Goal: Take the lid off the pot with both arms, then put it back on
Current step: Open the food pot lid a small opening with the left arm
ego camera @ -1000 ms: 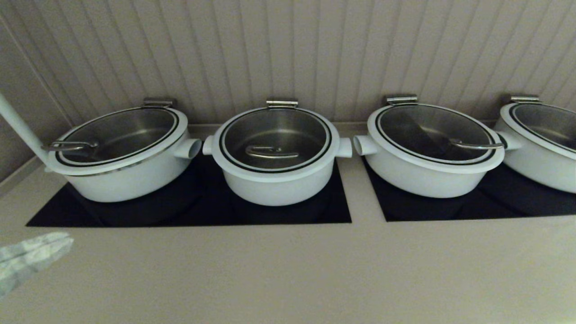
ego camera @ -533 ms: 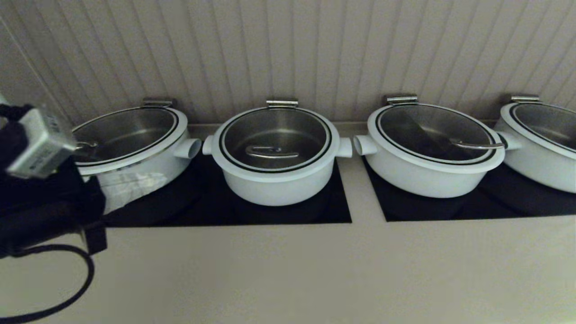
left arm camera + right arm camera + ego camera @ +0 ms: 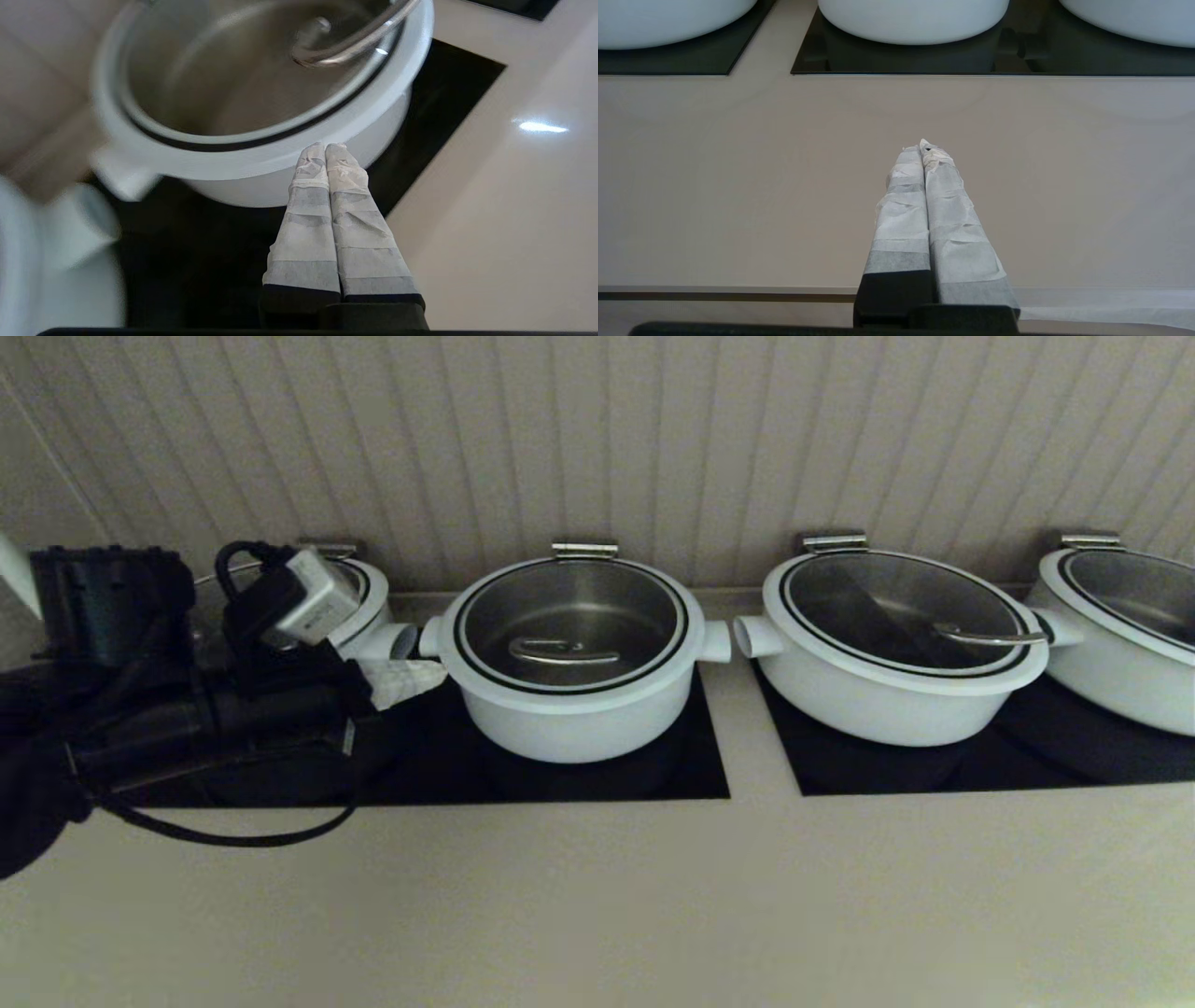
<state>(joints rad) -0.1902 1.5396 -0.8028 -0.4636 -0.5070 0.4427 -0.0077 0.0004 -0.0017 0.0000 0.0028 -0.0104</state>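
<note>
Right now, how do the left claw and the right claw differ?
The left claw is close beside the pot; the right claw hangs back over the counter. The left arm shows in the head view, the right doesn't. Both claws are shut and empty.

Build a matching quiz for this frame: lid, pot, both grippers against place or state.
Things:
1. lid
2. pot
3. left gripper
4. right gripper

Places or states:
A. shut, above bare counter
B. standing on the black panel
C. shut, close by the pot's side
D. seated on the pot

Pairs: 1-D, 2-B, 3-C, 4-A
</note>
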